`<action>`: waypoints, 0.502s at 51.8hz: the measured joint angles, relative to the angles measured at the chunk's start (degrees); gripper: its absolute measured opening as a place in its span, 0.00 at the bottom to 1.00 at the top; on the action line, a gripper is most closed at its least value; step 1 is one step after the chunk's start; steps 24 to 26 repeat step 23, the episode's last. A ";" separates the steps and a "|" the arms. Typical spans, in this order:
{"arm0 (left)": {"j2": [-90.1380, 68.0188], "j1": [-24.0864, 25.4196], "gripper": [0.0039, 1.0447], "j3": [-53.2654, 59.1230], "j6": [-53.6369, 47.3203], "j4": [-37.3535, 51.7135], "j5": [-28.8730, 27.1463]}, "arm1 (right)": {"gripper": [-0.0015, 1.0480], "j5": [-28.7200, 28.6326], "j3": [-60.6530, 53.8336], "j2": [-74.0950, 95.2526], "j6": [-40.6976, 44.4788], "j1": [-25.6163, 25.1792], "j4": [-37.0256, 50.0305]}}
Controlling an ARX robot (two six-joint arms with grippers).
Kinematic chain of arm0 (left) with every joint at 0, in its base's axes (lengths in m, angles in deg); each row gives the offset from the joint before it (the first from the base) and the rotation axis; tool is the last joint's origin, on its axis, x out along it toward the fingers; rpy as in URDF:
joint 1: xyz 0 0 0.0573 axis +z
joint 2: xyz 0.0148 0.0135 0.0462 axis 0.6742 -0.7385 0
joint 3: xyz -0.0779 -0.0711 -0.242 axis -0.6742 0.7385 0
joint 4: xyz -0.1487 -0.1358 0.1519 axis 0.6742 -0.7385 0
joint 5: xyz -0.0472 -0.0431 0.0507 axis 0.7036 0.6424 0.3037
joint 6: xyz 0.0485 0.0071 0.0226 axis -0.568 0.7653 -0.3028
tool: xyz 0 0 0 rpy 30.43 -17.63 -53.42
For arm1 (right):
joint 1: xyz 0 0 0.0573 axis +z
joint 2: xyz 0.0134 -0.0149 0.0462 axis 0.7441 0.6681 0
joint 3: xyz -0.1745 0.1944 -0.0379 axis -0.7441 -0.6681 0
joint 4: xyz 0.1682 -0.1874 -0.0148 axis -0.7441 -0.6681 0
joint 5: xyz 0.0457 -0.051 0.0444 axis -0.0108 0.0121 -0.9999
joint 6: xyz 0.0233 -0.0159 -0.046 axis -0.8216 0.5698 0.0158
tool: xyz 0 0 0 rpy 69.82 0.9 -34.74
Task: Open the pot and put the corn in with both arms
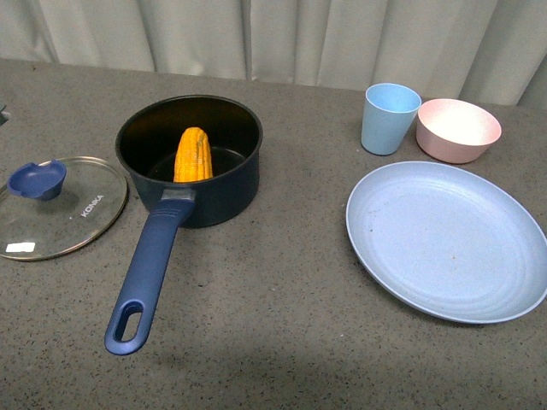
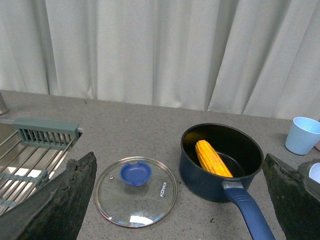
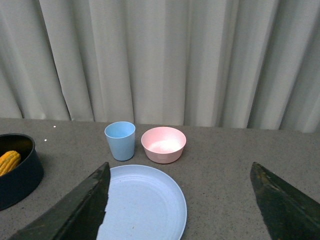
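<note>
Pot (image 1: 201, 175) sits uncovered on the grey desk (image 1: 273, 342), left of centre in the front view, long blue handle (image 1: 147, 273) pointing toward the robot. Corn (image 1: 193, 155) is inside the pot, leaning tilted against the inner wall opposite the handle, tip up near the rim. Left wrist view confirms it: cob (image 2: 213, 158) lying at a slant in the black interior.

Glass lid (image 1: 58, 205) with blue knob (image 1: 38, 179) lies flat on the desk just left of the pot, rim near the pot wall; touching or not, cannot tell.

Right side of the desk: large light blue plate (image 1: 444, 243), light blue cup (image 1: 390, 118) and pink bowl (image 1: 458, 130) behind it, cup and bowl just beside each other. All well apart from the pot.

Left end effector (image 2: 180, 200): fingers (image 2: 55, 205) spread wide, nothing between them, raised over the desk with lid and pot in the gap. Right end effector (image 3: 182, 205): fingers (image 3: 75, 212) also spread wide, empty, above the plate. Neither arm shows in the front view.

A wire rack (image 2: 30, 150) shows at the desk edge in the left wrist view. Pale curtain (image 1: 273, 34) behind everything
</note>
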 joint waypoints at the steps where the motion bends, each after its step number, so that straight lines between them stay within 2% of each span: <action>1: 0.00 0.00 0.94 0.00 0.00 0.00 0.00 | 0.93 0.00 0.00 0.00 0.02 0.00 0.00; 5: 0.00 0.00 0.94 0.00 0.00 0.00 0.00 | 0.91 0.00 0.00 0.00 0.04 0.00 0.00; 26: 0.00 0.00 0.94 0.00 0.00 0.00 0.00 | 0.91 0.00 0.00 0.00 0.02 0.00 0.00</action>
